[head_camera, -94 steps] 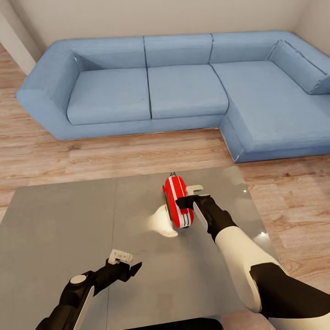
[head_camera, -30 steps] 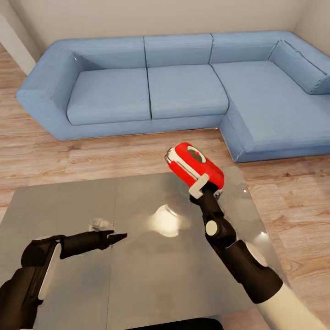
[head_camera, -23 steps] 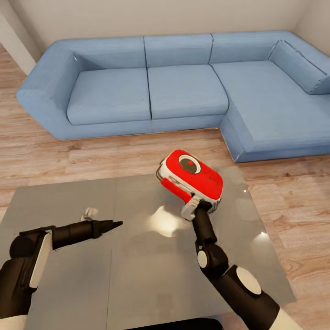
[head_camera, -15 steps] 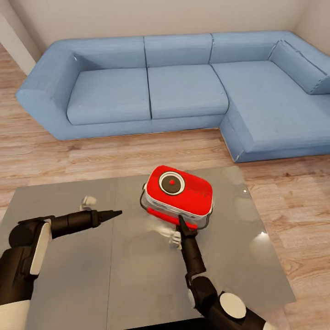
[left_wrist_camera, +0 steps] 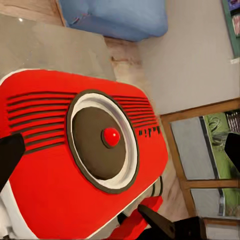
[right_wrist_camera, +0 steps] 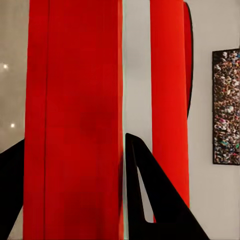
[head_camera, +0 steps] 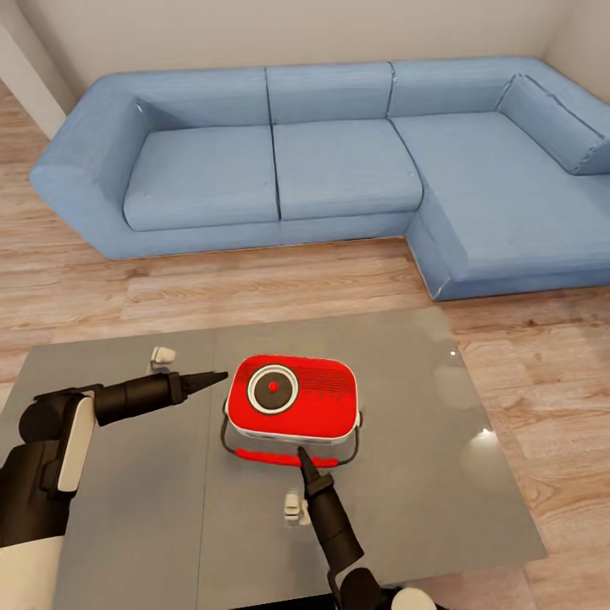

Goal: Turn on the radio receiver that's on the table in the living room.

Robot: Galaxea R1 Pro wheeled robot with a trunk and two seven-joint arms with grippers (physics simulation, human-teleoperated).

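The small bright-red rounded radio (head_camera: 292,398) is gripped by the right hand (head_camera: 296,474) above the glossy grey table (head_camera: 110,525); the left hand (head_camera: 182,373) – fingers apart, empty – aims near its dial, switch-on unconfirmed.

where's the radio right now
In the head view the radio is held above the middle of the grey table by the right claw, the left claw beside it.

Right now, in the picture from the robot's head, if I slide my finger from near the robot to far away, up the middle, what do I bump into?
Right gripper → radio receiver → bare far part of the grey table → wood floor → blue sofa → beige wall.
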